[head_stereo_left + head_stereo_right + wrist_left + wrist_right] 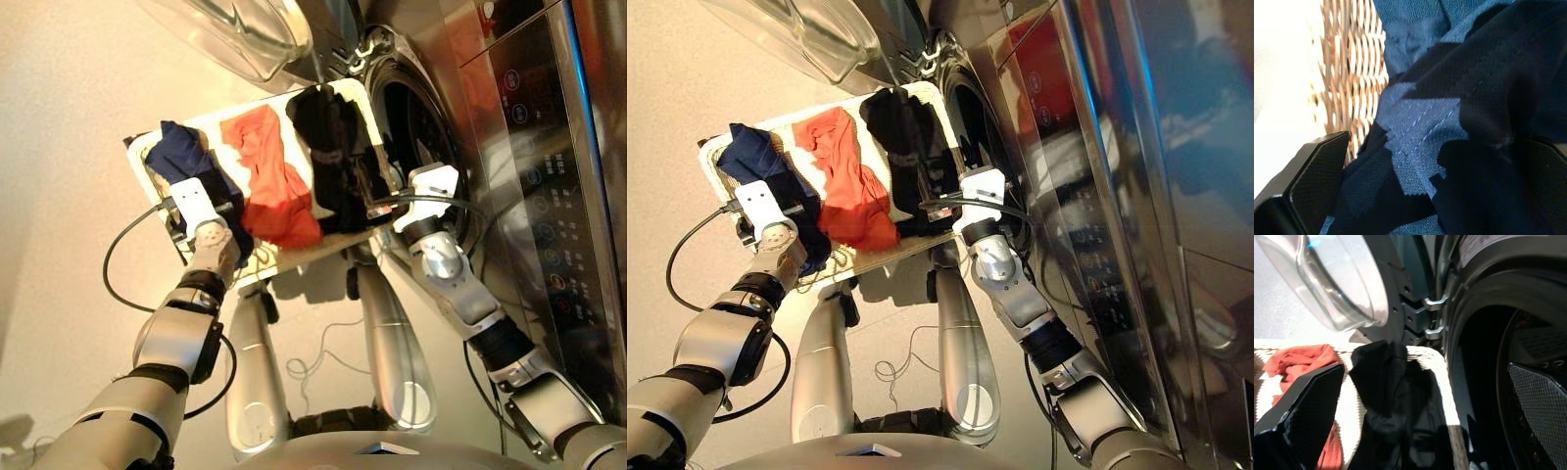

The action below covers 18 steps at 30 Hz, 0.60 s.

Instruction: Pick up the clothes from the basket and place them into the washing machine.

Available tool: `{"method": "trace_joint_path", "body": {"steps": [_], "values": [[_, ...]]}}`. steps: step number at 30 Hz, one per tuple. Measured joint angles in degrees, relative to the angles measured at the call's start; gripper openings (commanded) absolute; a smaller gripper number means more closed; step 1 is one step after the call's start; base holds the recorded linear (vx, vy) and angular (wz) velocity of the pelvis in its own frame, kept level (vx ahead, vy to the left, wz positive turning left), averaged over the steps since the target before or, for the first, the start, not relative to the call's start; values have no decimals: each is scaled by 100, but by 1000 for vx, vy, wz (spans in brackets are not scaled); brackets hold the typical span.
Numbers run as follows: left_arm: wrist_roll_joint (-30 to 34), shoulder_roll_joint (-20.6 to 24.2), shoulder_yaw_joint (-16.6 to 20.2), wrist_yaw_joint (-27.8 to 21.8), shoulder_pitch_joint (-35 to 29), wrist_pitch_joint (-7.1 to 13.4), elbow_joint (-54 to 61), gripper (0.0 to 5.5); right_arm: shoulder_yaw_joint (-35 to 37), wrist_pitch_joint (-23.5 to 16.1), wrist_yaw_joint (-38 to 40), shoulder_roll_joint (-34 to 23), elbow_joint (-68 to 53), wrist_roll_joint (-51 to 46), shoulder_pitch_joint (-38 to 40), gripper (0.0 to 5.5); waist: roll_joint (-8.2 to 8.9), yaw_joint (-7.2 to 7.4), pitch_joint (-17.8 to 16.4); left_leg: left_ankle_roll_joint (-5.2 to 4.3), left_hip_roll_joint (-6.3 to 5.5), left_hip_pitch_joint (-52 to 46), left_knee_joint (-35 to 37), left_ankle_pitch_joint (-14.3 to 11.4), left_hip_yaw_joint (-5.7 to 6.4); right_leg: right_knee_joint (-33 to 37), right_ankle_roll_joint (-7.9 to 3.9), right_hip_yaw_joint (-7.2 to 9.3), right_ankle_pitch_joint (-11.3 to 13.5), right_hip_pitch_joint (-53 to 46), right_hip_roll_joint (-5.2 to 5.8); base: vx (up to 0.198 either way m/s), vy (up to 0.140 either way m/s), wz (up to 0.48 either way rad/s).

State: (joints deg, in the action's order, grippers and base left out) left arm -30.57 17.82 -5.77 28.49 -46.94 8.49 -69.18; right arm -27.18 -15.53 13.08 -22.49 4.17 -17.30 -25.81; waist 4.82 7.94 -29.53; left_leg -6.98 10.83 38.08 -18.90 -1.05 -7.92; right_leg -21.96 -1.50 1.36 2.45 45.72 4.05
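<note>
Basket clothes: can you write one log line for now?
basket: three garments inside | left tool: open around navy garment | right tool: open, empty | washing machine door: open

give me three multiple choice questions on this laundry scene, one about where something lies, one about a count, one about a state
1. Which garment in the basket lies nearest the washing machine?
A. the navy garment
B. the red-orange garment
C. the black garment

2. How many garments are in the basket?
A. one
B. three
C. five

3. How is the washing machine's door?
A. swung open
B. closed
C. missing

Answers:
1. C: the black garment lies at the basket end beside the drum mouth, with the red-orange garment in the middle and the navy garment at the far end.
2. B: the head views show navy, red-orange and black garments there.
3. A: the glass door stands away from the dark, uncovered drum mouth.
</note>
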Motion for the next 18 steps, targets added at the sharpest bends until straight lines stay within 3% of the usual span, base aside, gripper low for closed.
{"method": "trace_joint_path", "body": {"steps": [8,18], "values": [[6,135,-63,-27,-150,-20,5,550,11,-3,-52,-10,-118,-14,53,550,26,5,3,2,14,187,-83,-21,16,-14,-2,3,14,159,-11,0,0,0],[-38,327,-78,-525,-282,24,79,550,124,-3,-229,-123,-375,-231,128,550,49,37,15,18,35,671,-458,-122,111,-202,-10,28,7,522,-8,0,0,0]]}}
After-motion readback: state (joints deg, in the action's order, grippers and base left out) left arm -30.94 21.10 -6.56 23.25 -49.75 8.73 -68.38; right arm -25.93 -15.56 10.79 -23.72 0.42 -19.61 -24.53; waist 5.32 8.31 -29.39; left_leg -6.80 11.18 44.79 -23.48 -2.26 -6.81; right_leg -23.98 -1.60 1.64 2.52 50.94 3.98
